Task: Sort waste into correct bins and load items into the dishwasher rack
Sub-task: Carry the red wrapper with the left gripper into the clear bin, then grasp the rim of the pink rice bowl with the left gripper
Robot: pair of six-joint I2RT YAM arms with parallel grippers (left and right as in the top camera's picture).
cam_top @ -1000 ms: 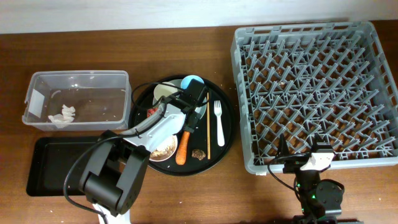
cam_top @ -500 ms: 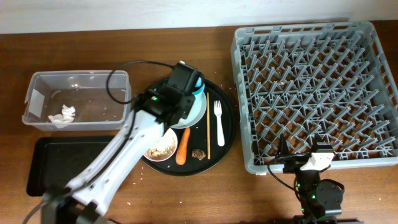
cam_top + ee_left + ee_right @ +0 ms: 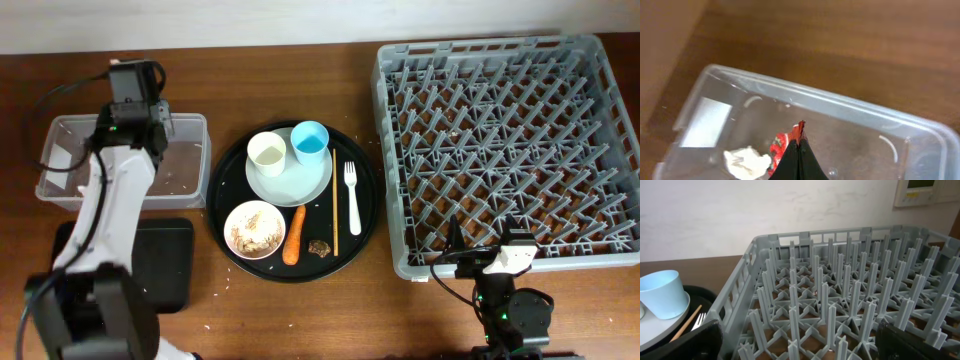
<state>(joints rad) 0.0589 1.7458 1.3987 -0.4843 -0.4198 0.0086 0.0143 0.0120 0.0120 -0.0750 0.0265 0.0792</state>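
Note:
My left gripper (image 3: 799, 150) is shut on the shiny red snack wrapper (image 3: 777, 150) and holds it above the clear tub (image 3: 850, 111) and the crumpled white tissue (image 3: 746, 161). In the overhead view the left arm (image 3: 132, 110) hangs over the tub (image 3: 182, 160) and hides both. The round black tray (image 3: 368, 200) holds a pale plate (image 3: 300, 182) with a cream cup (image 3: 267, 152) and a light blue cup (image 3: 310, 140), a white bowl (image 3: 254, 229) with rice scraps, a carrot (image 3: 293, 233), a brown lump (image 3: 320, 247), a white fork (image 3: 352, 197) and a wooden stick (image 3: 334, 215). My right gripper (image 3: 805, 340) is open and empty at the near edge of the grey rack (image 3: 382, 120).
The shallow black tray (image 3: 165, 265) lies in front of the clear tub, partly under the left arm. The rack (image 3: 840, 295) has no items among its pegs. The blue cup (image 3: 661, 300) shows at the left of the right wrist view.
My left arm has swung left from the round black tray to above the clear tub, carrying the red wrapper. The cups and plate are now uncovered. The right arm has not moved.

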